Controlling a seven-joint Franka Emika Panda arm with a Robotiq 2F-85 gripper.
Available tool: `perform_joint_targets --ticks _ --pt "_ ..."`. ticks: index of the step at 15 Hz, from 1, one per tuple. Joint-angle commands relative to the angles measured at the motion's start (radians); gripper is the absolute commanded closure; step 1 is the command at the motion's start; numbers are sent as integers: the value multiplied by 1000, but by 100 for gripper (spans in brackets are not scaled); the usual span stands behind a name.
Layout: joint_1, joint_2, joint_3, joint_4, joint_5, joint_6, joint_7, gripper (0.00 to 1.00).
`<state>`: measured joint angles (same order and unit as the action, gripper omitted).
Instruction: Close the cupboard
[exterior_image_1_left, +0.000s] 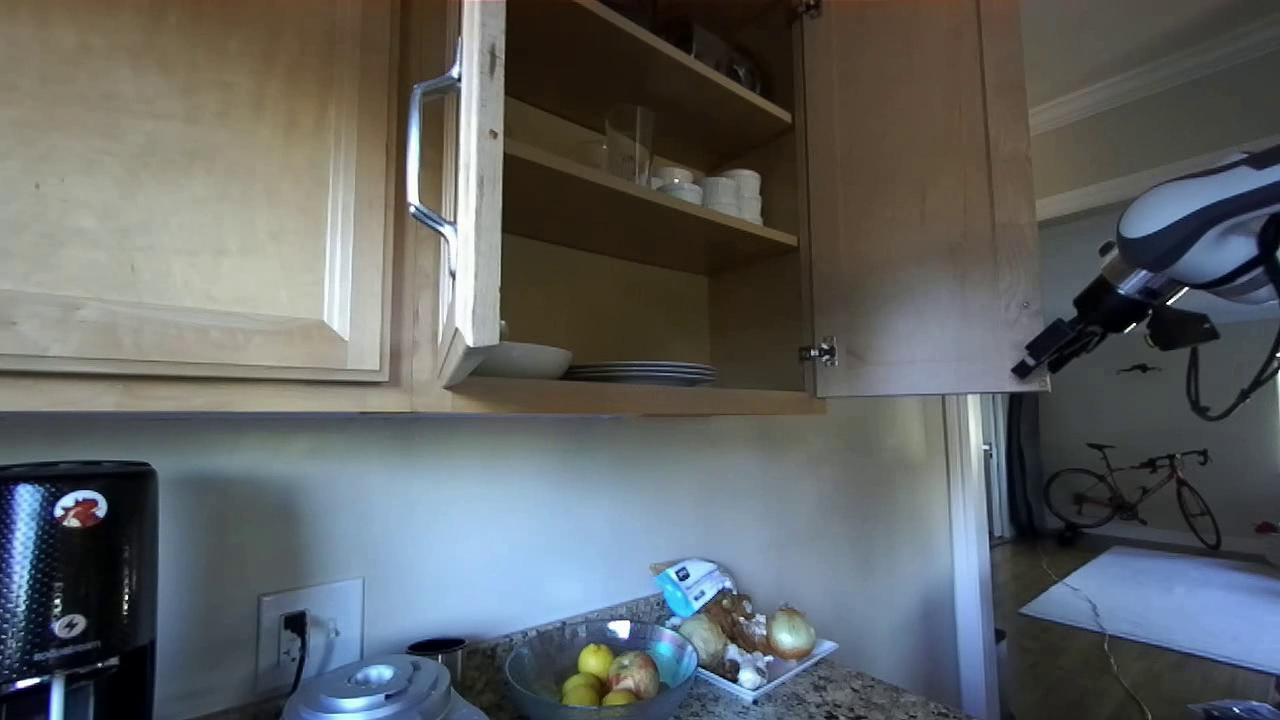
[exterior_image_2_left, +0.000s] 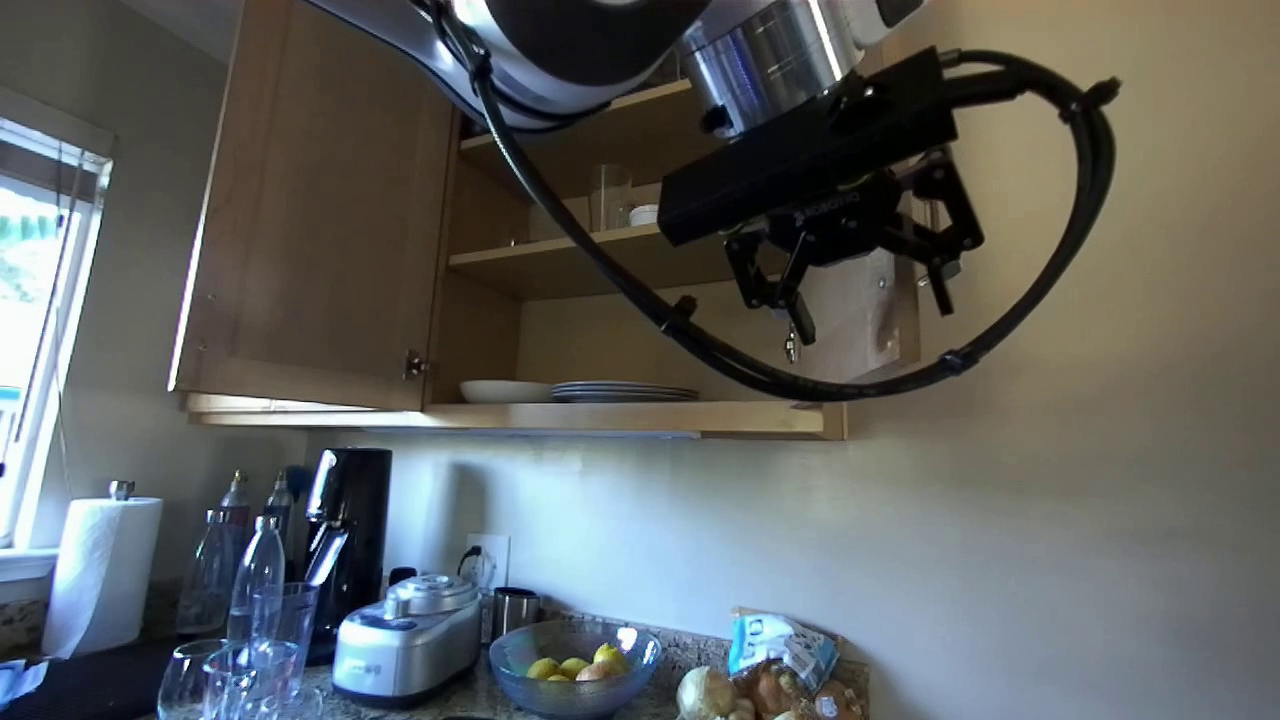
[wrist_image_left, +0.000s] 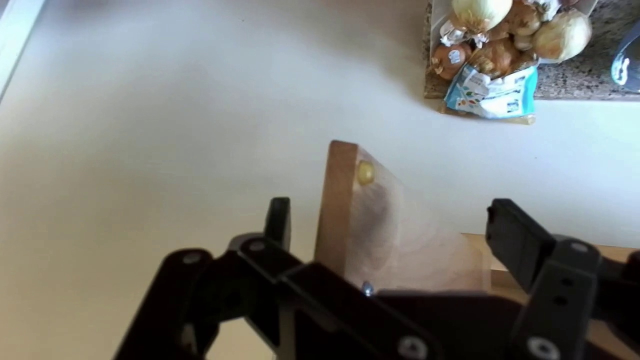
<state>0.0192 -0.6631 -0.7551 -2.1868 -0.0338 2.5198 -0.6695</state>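
Observation:
The light wood cupboard (exterior_image_1_left: 650, 398) stands with both doors open in both exterior views; its lower board also shows in an exterior view (exterior_image_2_left: 620, 412). White dishes and glasses stand on its shelves. One door (exterior_image_1_left: 480, 200) with a silver bar handle (exterior_image_1_left: 415, 150) is seen almost edge-on. The opposite door (exterior_image_1_left: 915, 200) is swung wide. My gripper (exterior_image_1_left: 1035, 365) is at this door's lower free corner. In the wrist view my gripper (wrist_image_left: 387, 210) is open, with the door's end (wrist_image_left: 375, 225) between its spread fingers. I cannot tell whether a finger touches the wood.
A same-wood cabinet (exterior_image_1_left: 170, 180) adjoins the cupboard. On the counter below are a glass fruit bowl (exterior_image_1_left: 530, 680), onions on a white tray (exterior_image_1_left: 815, 655), a silver appliance (exterior_image_2_left: 405, 640) and a black machine (exterior_image_2_left: 350, 540). My arm's cable (exterior_image_2_left: 1095, 180) loops beside the gripper.

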Motion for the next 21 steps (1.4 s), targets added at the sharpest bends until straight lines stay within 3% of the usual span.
perform_joint_targets --ticks 1,7,12,16,17,21 --pt "46 -7 -6 24 58 -70 -64 0" --pt "-13 -101 116 -52 52 -215 -96 0" --pt "-45 -277 275 -158 74 -405 -114 0" --pt "28 -367 381 -213 137 -514 -122 0" --pt "64 -350 396 -238 160 -488 -129 0" --pt "138 -326 397 -291 203 -501 -170 0"
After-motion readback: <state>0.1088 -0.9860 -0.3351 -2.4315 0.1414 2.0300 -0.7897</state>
